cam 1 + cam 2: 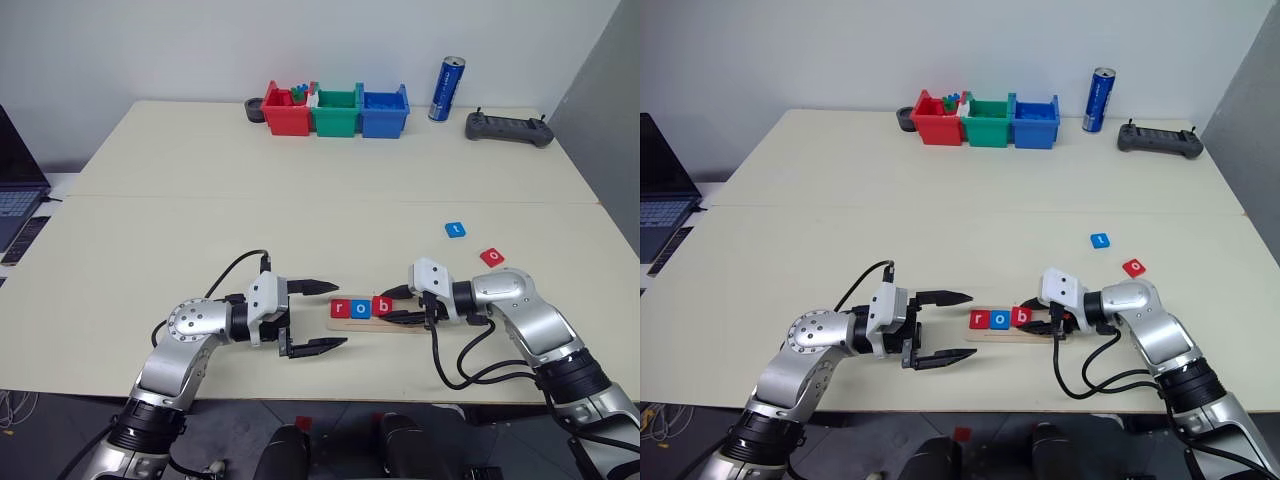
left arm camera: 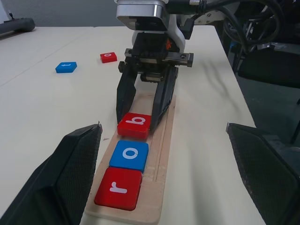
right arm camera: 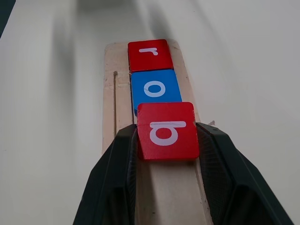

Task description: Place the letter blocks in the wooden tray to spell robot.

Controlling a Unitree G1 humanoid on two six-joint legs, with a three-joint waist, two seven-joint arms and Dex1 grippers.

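**Seating the third letter: "b" goes into the tray**

Pinching the red "b" block (image 3: 168, 131) by its two side edges, the right end effector (image 2: 145, 110) holds it over the wooden tray (image 2: 164, 154), its fingers half spread to the tile's width. The tile's leading edge appears to overlap the blue "o" block (image 2: 129, 155), so it is judged not yet flat in the groove. Beyond that "o" sits the red "r" block (image 2: 118, 187) at the tray's end. The left end effector (image 1: 310, 317) hovers just beside that end, at 9 o'clock from the tray, fingers spread wide and holding nothing. On the counter (image 1: 300, 220), at about 2 o'clock from the tray, lie the blue "t" block (image 1: 456, 229) and the red "o" block (image 1: 491, 257), well apart from it. Two letters are placed, a third is in hand, two remain.
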